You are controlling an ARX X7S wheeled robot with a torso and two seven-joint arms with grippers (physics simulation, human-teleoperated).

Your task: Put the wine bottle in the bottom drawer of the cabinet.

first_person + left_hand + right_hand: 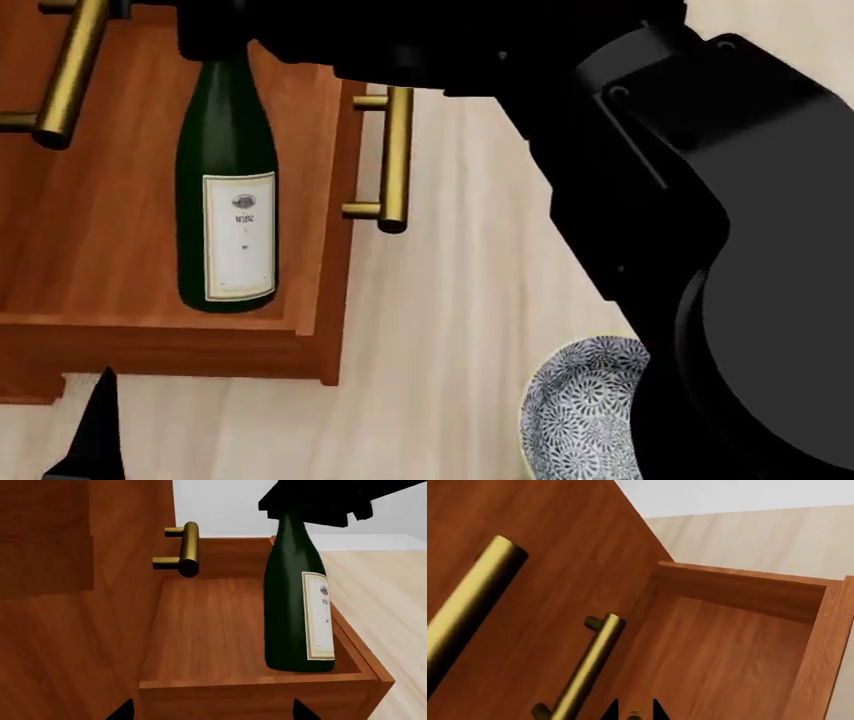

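The dark green wine bottle (293, 610) (227, 200) stands upright inside the pulled-out bottom drawer (213, 625) (80, 230), close to the front panel, and its base looks set on the drawer floor. My right gripper (303, 507) (634, 711) sits over the bottle's neck, its fingertips close together around the top. The cork end shows between them in the right wrist view. My left gripper (213, 712) hangs open just outside the drawer's side wall, holding nothing. The reddish-brown cabinet (67, 605) (527, 520) rises behind the drawer.
A brass bar handle (390, 160) sticks out from the drawer's front panel. Other brass handles (187, 550) (587, 670) project from the flat drawer fronts above. A blue-patterned bowl (574, 410) lies on the pale wood floor (441, 350) beside my right arm.
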